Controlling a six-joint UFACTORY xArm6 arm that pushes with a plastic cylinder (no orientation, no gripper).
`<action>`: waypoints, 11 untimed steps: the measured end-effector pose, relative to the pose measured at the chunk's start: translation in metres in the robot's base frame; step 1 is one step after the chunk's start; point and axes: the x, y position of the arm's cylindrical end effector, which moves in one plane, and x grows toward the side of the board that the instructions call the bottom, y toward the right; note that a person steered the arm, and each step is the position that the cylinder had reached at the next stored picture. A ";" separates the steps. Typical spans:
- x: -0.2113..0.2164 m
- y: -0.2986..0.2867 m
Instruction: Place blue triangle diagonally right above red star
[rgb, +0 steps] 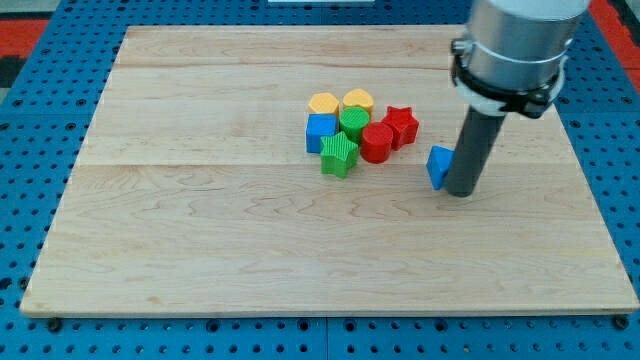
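Note:
The blue triangle (438, 166) lies on the wooden board (250, 260), right of the block cluster and lower right of the red star (401, 125). My tip (460, 193) stands right against the blue triangle's right side, touching or nearly touching it. The rod partly hides the triangle's right edge. The red star sits at the right end of the cluster, about 40 px up and to the left of the triangle.
A cluster sits at the board's centre: a yellow block (323, 104), a yellow hexagon (358, 101), a blue cube (321, 132), a green cylinder (353, 122), a green star (339, 155) and a red cylinder (376, 143) touching the red star. Blue pegboard surrounds the board.

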 end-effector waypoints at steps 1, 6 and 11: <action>-0.041 -0.003; -0.032 -0.040; -0.149 0.030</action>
